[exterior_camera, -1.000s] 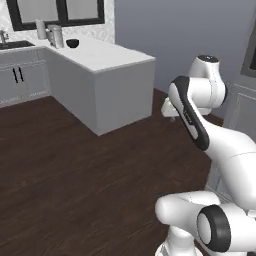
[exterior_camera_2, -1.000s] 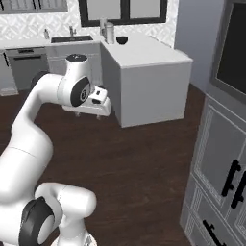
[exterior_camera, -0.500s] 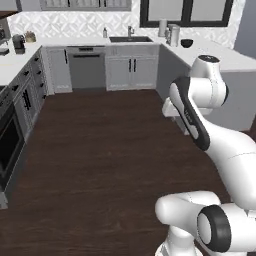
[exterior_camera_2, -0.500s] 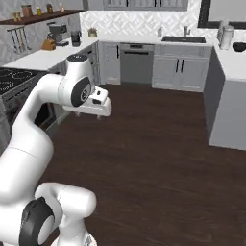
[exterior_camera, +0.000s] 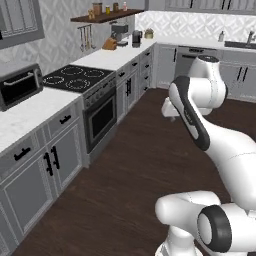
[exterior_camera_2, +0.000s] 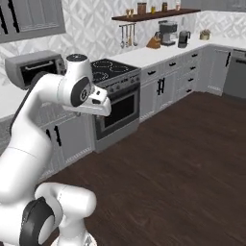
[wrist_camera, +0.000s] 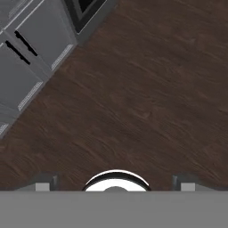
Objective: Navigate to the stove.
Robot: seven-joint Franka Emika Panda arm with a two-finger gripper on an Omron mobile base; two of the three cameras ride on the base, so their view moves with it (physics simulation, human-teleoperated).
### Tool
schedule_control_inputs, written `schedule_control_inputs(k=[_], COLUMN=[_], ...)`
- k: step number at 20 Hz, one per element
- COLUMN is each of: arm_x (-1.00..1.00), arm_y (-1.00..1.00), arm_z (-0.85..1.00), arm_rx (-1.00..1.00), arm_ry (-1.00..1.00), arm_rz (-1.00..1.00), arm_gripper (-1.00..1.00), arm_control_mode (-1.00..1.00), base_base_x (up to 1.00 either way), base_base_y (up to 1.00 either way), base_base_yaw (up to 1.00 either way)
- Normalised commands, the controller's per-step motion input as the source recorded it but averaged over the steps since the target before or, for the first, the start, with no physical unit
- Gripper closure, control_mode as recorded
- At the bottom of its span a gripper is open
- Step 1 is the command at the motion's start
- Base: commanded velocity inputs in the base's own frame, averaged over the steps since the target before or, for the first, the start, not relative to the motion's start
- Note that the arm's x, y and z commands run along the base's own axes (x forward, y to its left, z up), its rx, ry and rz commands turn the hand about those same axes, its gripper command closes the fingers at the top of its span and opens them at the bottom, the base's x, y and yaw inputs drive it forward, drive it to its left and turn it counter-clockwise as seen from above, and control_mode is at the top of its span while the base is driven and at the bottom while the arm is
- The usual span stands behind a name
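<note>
While base faces counter run, stove (exterior_camera: 80, 79) sits ahead-left, beside toaster oven (exterior_camera: 19, 86) | arm tucked high for driving | gripper (wrist_camera: 116, 189) aims at floor (wrist_camera: 147, 102), tips well apart, holds nothing

stove (exterior_camera: 79, 80) set in the counter (exterior_camera: 30, 112), toaster oven (exterior_camera: 19, 85) just left, robot well apart

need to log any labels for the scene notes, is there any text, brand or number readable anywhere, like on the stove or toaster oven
No readable text, brand, number or sign in any view.
stove: its knob row shows no legible markings.
toaster oven: plain grey front, no lettering visible.
coffee maker and the jars on the shelf: too small to show any label.
</note>
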Motion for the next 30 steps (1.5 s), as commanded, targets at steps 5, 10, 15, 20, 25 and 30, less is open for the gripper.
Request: schedule_control_inputs(k=[5,10,15,20,25,30], arm_x=[0.0,0.0,0.0,0.0,0.0,0.0], arm_y=[0.0,0.0,0.0,0.0,0.0,0.0], arm_z=[0.0,0.0,0.0,0.0,0.0,0.0], arm_rx=[0.0,0.0,0.0,0.0,0.0,0.0], arm_ry=[0.0,0.0,0.0,0.0,0.0,0.0], arm_rz=[0.0,0.0,0.0,0.0,0.0,0.0], arm_gripper=[-1.0,-1.0,-1.0,-1.0,-1.0,-1.0], arm_control_mode=[1.0,1.0,1.0,1.0,1.0,1.0], base_base_x=[0.02,0.99,1.0,1.0,1.0,0.97], base_base_y=[0.0,0.02,0.0,0.0,-0.1,-0.29], base_base_yaw=[0.18,0.0,0.07,0.45,0.55,0.61])
